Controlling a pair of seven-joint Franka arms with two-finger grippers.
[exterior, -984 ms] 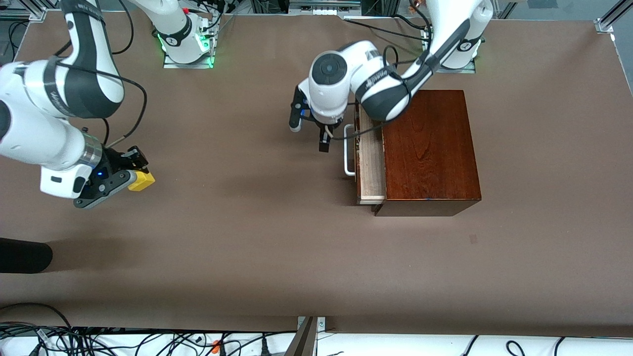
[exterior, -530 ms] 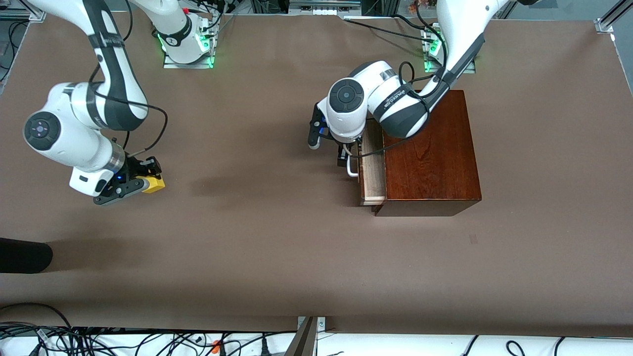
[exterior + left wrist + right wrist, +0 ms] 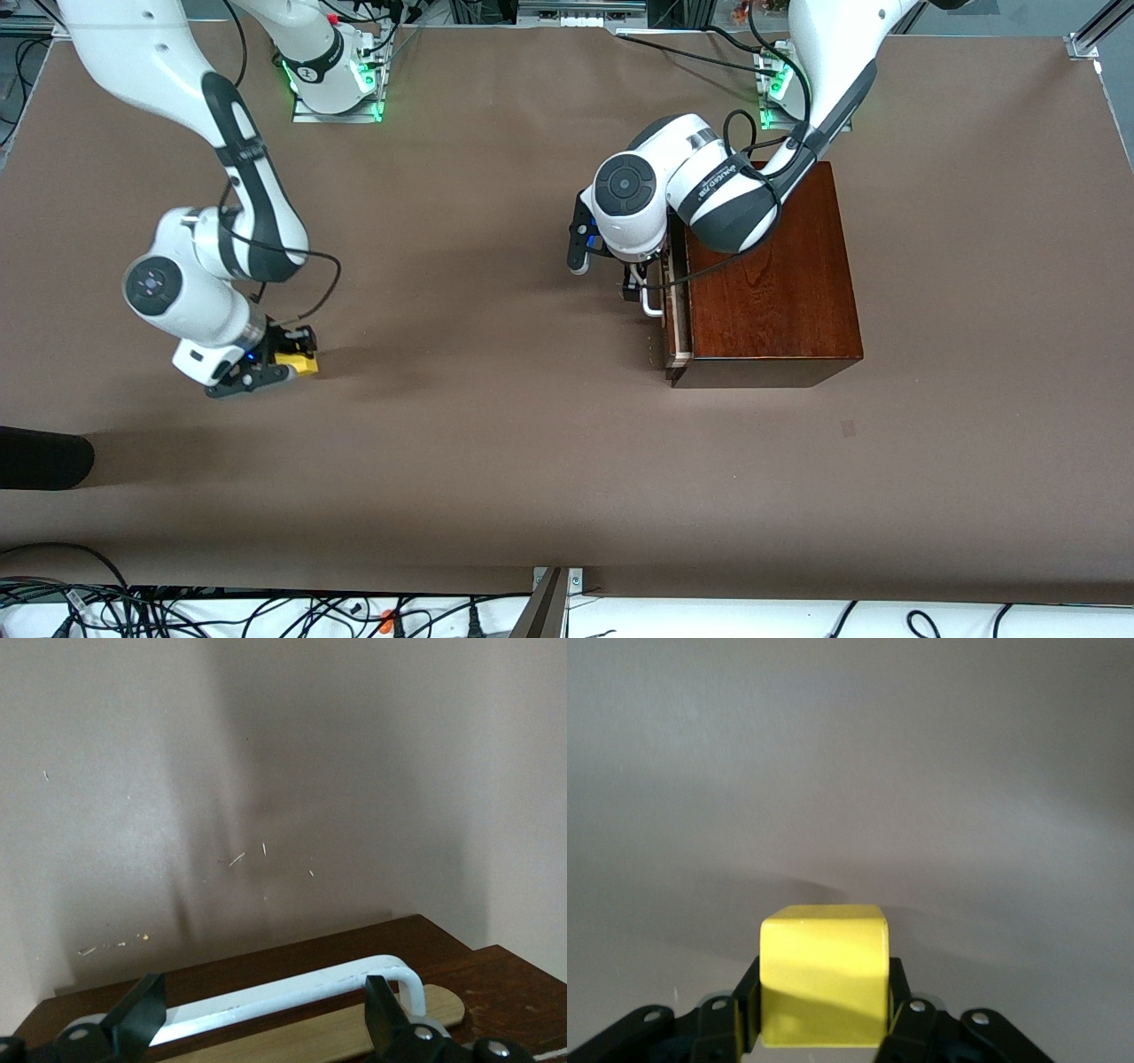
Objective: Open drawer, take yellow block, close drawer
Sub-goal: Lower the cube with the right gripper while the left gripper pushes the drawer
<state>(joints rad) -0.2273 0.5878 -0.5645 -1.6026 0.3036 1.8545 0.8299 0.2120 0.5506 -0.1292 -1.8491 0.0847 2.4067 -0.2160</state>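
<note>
The yellow block (image 3: 304, 363) is clamped between the fingers of my right gripper (image 3: 288, 365), low over the bare table toward the right arm's end. The right wrist view shows the block (image 3: 824, 970) filling the shut gripper (image 3: 824, 1014); I cannot tell whether it touches the table. The drawer (image 3: 678, 332) of the dark wooden box (image 3: 771, 275) stands out only a thin pale strip. My left gripper (image 3: 634, 285) is open at the white handle (image 3: 654, 307). In the left wrist view the handle (image 3: 292, 992) lies between the spread fingers (image 3: 142, 1014).
A black object (image 3: 40, 456) lies at the table edge at the right arm's end, nearer the camera than the block. Cables run along the table's near edge (image 3: 266, 611). The arm bases (image 3: 337, 80) stand along the top.
My left gripper has pushed the drawer from well out to almost shut. My right arm has lowered the yellow block toward the table and brought it nearer the camera.
</note>
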